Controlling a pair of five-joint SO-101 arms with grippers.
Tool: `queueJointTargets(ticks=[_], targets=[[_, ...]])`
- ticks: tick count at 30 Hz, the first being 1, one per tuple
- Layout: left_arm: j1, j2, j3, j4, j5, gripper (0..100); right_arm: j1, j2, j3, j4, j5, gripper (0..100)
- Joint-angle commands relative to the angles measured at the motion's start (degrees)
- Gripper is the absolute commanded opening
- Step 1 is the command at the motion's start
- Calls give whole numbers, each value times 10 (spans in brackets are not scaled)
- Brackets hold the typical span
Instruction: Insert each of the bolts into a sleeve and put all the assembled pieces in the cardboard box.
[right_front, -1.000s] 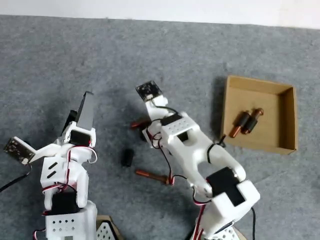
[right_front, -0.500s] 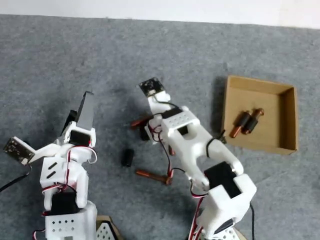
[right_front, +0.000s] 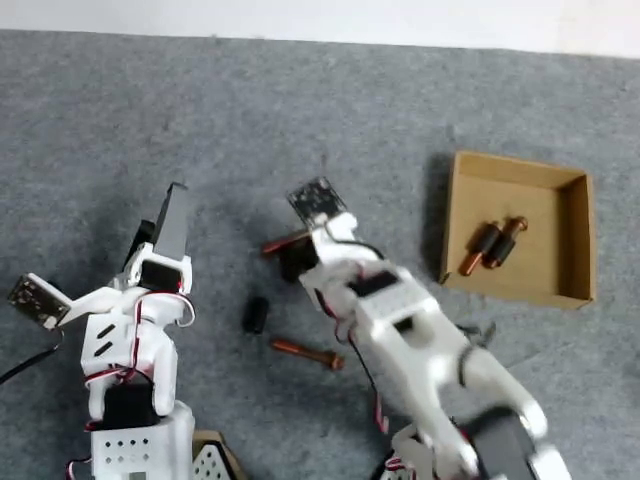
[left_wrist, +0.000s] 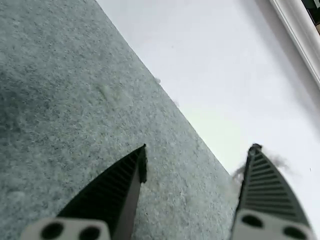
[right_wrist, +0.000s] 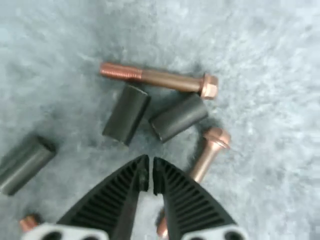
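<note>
**Grey desk** (right_front: 100, 120) carrying two white arms.

**Right arm** (right_front: 400, 320), centre. Its jaws are nearly closed on nothing, low over a cluster of loose parts.

**Left arm** (right_front: 130, 340). Its jaws are spread wide and empty, above bare desk well apart from the parts.

**Cardboard box** (right_front: 525, 195), far right. It holds two assembled pieces (right_front: 490, 245) side by side.

**Step in hand**, as I read it: choosing the next bolt or sleeve. The right arm's jaws would need to open, then settle around one piece.

**Views compared.** The right wrist view resolves the cluster. It has two sleeves (right_wrist: 126, 114) close together, one bolt (right_wrist: 157, 80) just beyond them, and a second bolt (right_wrist: 210, 150) beside the jaws. From above, the arm covers most of these. The high view adds the box, a lone sleeve (right_front: 256, 315) and a loose bolt (right_front: 308, 352) nearer the arms' bases.
</note>
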Motion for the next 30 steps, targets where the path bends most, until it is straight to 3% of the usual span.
queueJointTargets(ticks=[1,7,16,25,30], targets=[[7,-9,-4,-13,4,294,14,-115,58,-9,3,5],[7,-9,-4,-13,4,294,33,-204,93,138,0,5],[7,-9,-4,-13,4,294,179,-145,101,158,4,5],[7,-9,-4,-14,4,294,180,-83,98,159,5,11],[17,-9,-4,-13,4,294,114,-82,47,166,2,97]])
